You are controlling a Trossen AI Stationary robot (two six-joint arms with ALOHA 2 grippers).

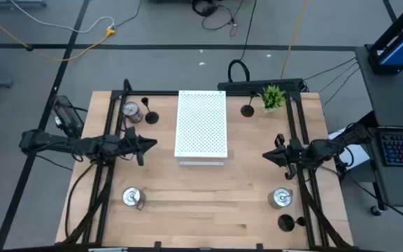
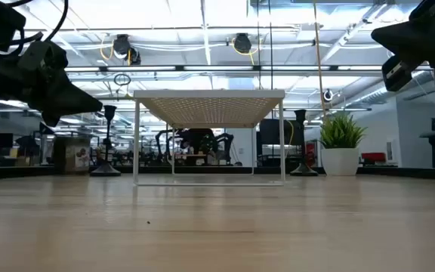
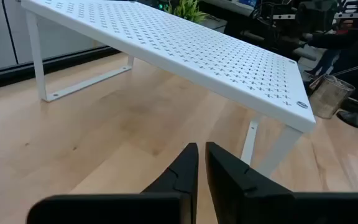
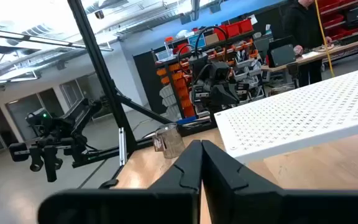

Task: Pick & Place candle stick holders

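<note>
Three clear glass mugs stand on their bases on the wooden table: one far left [image 1: 131, 110], one near left [image 1: 131, 197], one near right [image 1: 280, 198]. Three black candle stick holders stand upright: beside the far-left mug, by the plant [image 1: 248, 110], and at the near right [image 1: 286, 223]. My left gripper [image 1: 149, 145] [image 3: 201, 155] hovers shut left of the white board, holding nothing. My right gripper [image 1: 266, 155] [image 4: 201, 149] hovers shut right of the board, also holding nothing. In the low view two black holders [image 2: 108, 143] [image 2: 300, 143] show behind the board.
A white perforated board [image 1: 201, 126] stands on thin legs at the table's middle, between the two grippers. A small green potted plant [image 1: 273, 96] sits at the far right. Dark frame rails run along the table's left and right sides. Bare wood lies along the near middle [image 1: 208, 210].
</note>
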